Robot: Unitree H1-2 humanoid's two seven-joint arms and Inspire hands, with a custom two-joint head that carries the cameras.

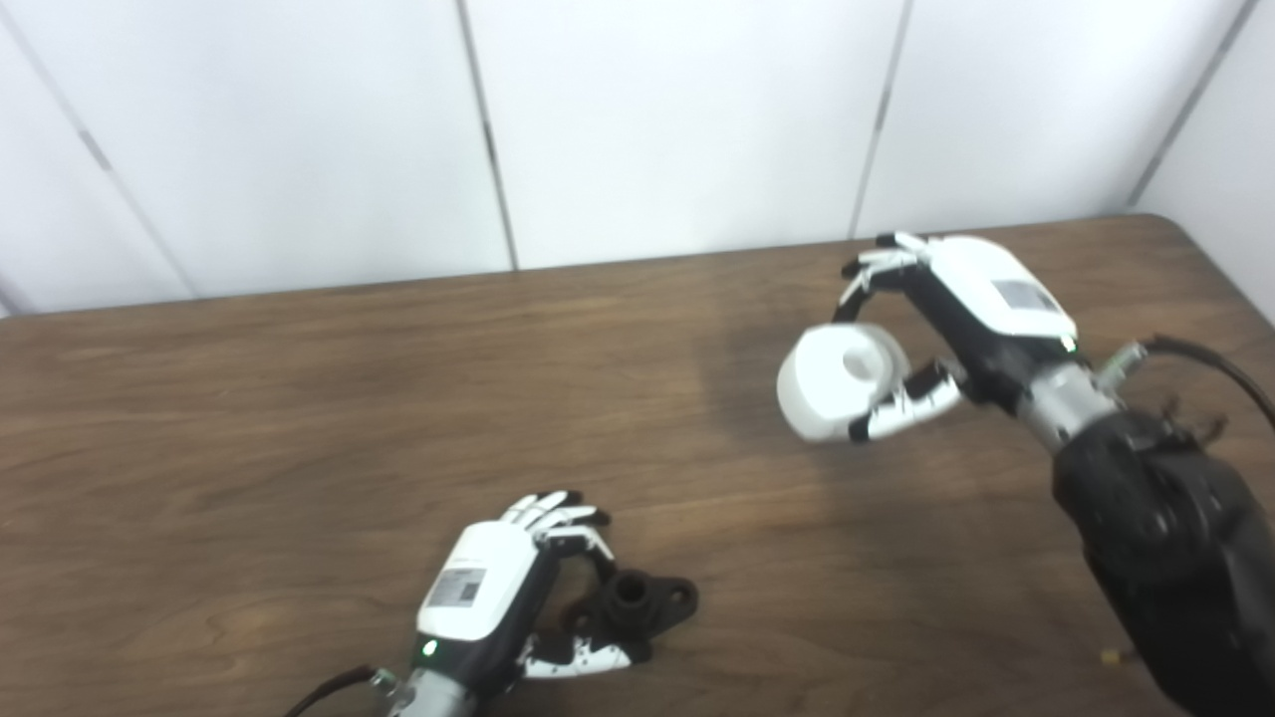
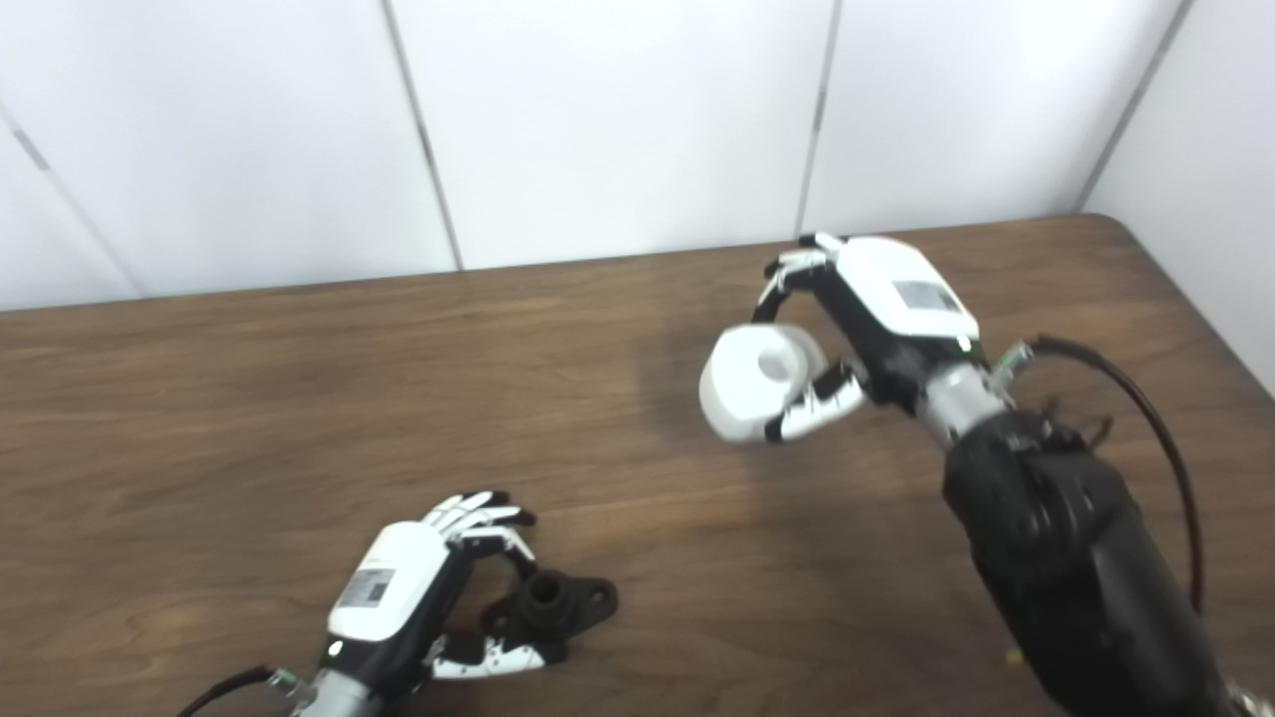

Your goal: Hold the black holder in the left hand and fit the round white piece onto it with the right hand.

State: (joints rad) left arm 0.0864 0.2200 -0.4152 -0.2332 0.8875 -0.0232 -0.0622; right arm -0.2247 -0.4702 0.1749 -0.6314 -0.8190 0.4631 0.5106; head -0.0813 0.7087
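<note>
A: Where is the black holder (image 1: pixel 637 600)?

B: Low on the wooden table (image 1: pixel 299 418), within the left hand (image 1: pixel 498 588), whose fingers curl around it; it seems to rest on the tabletop, though the blur makes that hard to confirm.

A: And the round white piece (image 1: pixel 842 378)?

B: Raised above the table, clasped in the right hand (image 1: pixel 956 319), well apart from the holder.

White round piece (image 1: pixel 842 380), black holder (image 1: pixel 637 599), brown wood-grain table (image 1: pixel 299 418).
</note>
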